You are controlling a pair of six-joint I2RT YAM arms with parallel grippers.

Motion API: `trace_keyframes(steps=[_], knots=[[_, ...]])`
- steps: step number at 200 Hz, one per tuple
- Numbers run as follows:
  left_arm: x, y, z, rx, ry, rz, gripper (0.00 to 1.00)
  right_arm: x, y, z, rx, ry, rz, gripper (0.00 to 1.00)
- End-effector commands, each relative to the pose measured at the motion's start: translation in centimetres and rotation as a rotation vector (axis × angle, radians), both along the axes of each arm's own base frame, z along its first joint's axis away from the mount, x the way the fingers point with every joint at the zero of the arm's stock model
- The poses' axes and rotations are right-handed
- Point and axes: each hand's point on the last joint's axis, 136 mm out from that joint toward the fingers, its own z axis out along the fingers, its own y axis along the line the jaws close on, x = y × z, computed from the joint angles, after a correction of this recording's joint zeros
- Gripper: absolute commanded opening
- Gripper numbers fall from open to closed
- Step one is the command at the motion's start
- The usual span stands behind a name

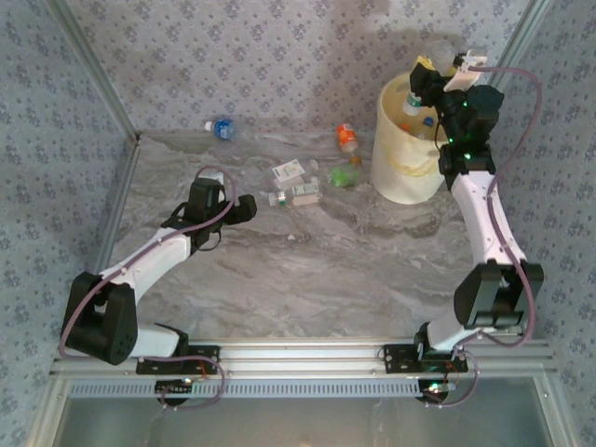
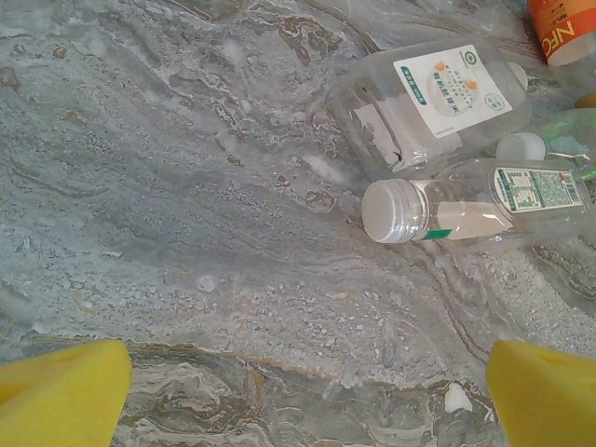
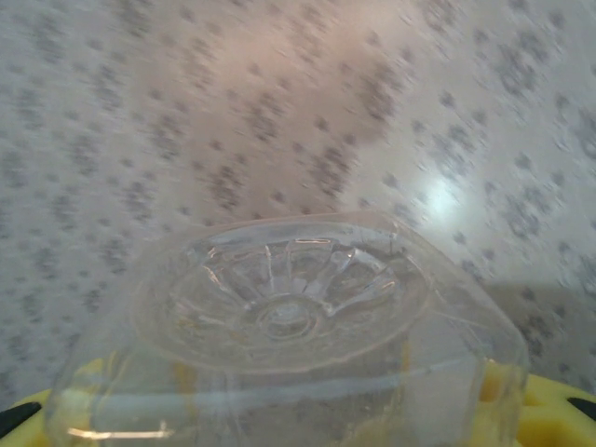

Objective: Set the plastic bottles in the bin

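From above, a grey marbled table (image 1: 307,270) sits inside an aluminium frame (image 1: 307,349). It is walled on three sides by pale sheets (image 1: 279,56) printed with small grey sprigs. The bin (image 1: 391,182) stands at the far right of the table, with a few bottles (image 1: 414,110) already inside. The right gripper (image 1: 430,65) hangs over the bin's rim, clamped on a clear bottle (image 1: 441,51).

Left of the bin lie an orange-labelled bottle (image 1: 346,137), a green bottle (image 1: 343,174), a white-labelled bottle (image 1: 290,171) and a white-capped bottle (image 1: 300,196). Well apart from these, near the far wall, is a blue-labelled bottle (image 1: 222,128). The left gripper (image 1: 246,208) points at the white-capped bottle from just beside it.

The left wrist view brings the marble close, with grey swirls and rough whitish patches too fine to read from overhead. The yellow fingertips (image 2: 60,396) sit in the two lower corners, spread wide with bare table between them and nothing held. Ahead, the white-capped bottle lies on its side with its cap toward the camera. The crushed white-labelled bottle lies just behind it; whether they touch is unclear.

The right wrist view has the sprigged wall behind, blurred. The ribbed base of the clear bottle faces the camera, with yellow pads (image 3: 549,410) against it on either side — a grip too small to make out from above.
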Motion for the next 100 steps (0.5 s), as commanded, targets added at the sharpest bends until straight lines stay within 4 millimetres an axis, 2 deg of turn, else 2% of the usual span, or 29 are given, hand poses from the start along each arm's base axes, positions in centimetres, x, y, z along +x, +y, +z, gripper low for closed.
trace_keyframes(steps=[1,32,57,74,100], knots=[[0.1,0.0,2.2,-0.031,-0.054,-0.002,0.98,2.4,-4.0,-0.8,0.124,0.016,-0.126,0.43],[-0.3,0.6,2.4,-0.012,-0.068,0.011,0.98,5.5,-4.8,-5.1,0.135,0.173,-0.139,0.44],[-0.5,0.8,2.3,-0.008,-0.065,0.015,0.98,6.8,-5.3,-8.0,0.175,0.256,-0.163,0.45],[-0.4,0.9,2.3,-0.009,-0.064,0.016,0.98,7.5,-4.6,-9.6,0.197,0.319,-0.148,0.49],[-0.4,0.9,2.2,-0.006,-0.061,0.017,0.98,8.1,-2.8,-11.6,0.180,0.426,-0.122,0.61]])
